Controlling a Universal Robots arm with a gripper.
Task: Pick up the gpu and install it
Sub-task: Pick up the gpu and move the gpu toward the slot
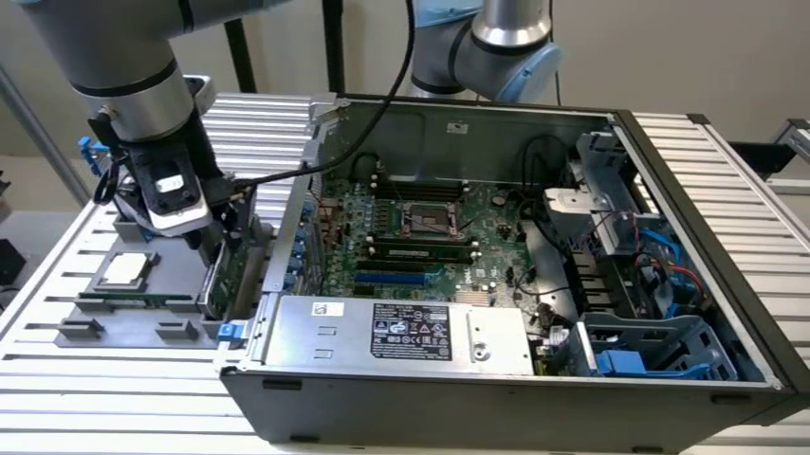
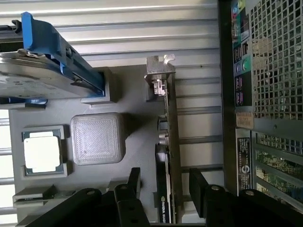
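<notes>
From where I stand, the arm is reaching down at 9 o'clock of the open case (image 1: 506, 403), over a grey tray (image 1: 64, 334) that lies on the slatted tabletop (image 1: 101, 408). The gpu (image 1: 216, 281) stands on edge in that tray, on the side nearest the case wall, with its green face showing in the exterior view.

The gripper (image 1: 218, 237) hangs right over the card. In the wrist view its jaws are spread, one black finger (image 2: 134, 182) on each side of the gpu (image 2: 169, 137), with a gap showing between each finger and the card. They straddle it but don't pinch it. The card's silver bracket (image 2: 160, 66) is at the end away from the fingers.

Further out on the tray (image 2: 137, 127), away from the case, are a square silver chip (image 2: 42, 151) in its pocket, a ribbed grey block (image 2: 97, 138) just beside it, and a drive (image 2: 38, 80) in a blue frame. In the exterior view the chip (image 1: 127, 270) sits at about 9 o'clock of the gpu.

Inside the case the green board (image 1: 481, 218) lies bare, with the silver power supply (image 1: 405, 332) at its 6 o'clock.
</notes>
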